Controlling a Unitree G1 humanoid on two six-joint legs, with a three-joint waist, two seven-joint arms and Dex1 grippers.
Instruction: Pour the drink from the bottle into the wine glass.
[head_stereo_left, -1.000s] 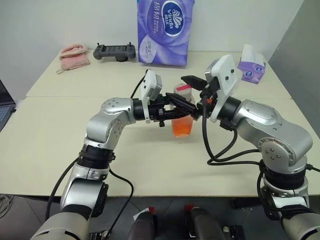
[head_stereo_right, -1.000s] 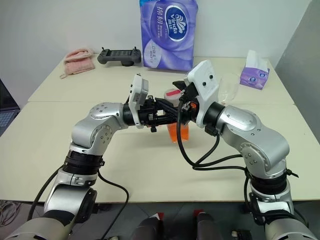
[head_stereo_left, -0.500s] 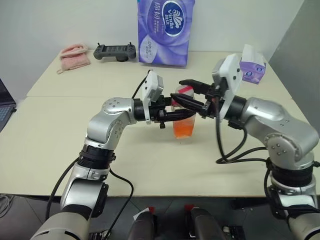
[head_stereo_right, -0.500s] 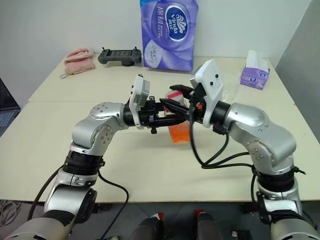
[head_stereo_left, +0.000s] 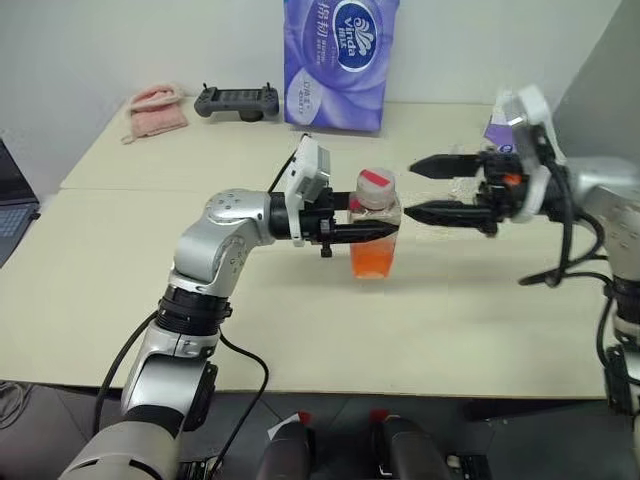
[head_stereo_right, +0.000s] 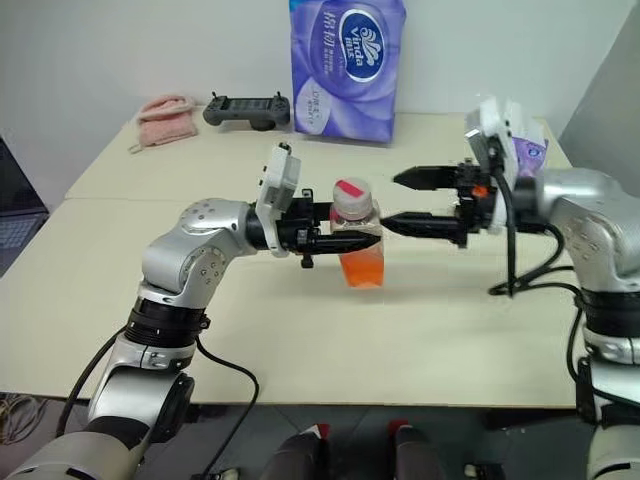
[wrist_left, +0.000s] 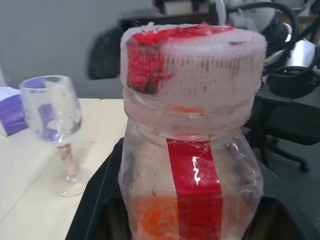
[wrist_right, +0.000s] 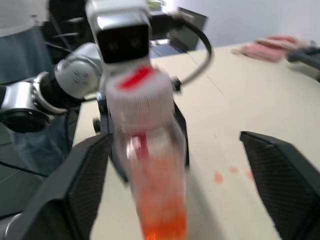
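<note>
Gripping the bottle (head_stereo_left: 376, 222) around its upper body, the left gripper (head_stereo_left: 372, 231) reaches level from the left with its black fingers clamped narrow on the plastic just below the neck. The bottle stands upright over the middle of the table (head_stereo_left: 120, 300), well in from every edge; whether its base rests on the surface or hangs just above it I cannot tell. Its white-and-red cap (head_stereo_left: 376, 186) is on, and the drink (head_stereo_left: 372, 258), a translucent orange-red, fills roughly the lower half.

To the right of the bottle the right gripper (head_stereo_left: 424, 190) points back at it with its two fingers spread wide, one above the other, holding nothing and clear of the cap.

The wine glass (wrist_left: 52, 127) shows in the left wrist view, upright on its round foot on the table beyond the bottle, its bowl without liquid.

Along the far edge of the table sit a pink cloth (head_stereo_left: 155, 110) toward the far left corner, a black handheld controller (head_stereo_left: 237, 98) beside it, and a tall purple tissue pack (head_stereo_left: 342, 62) near the middle. A small purple tissue box (head_stereo_right: 527, 152) lies toward the far right corner.
</note>
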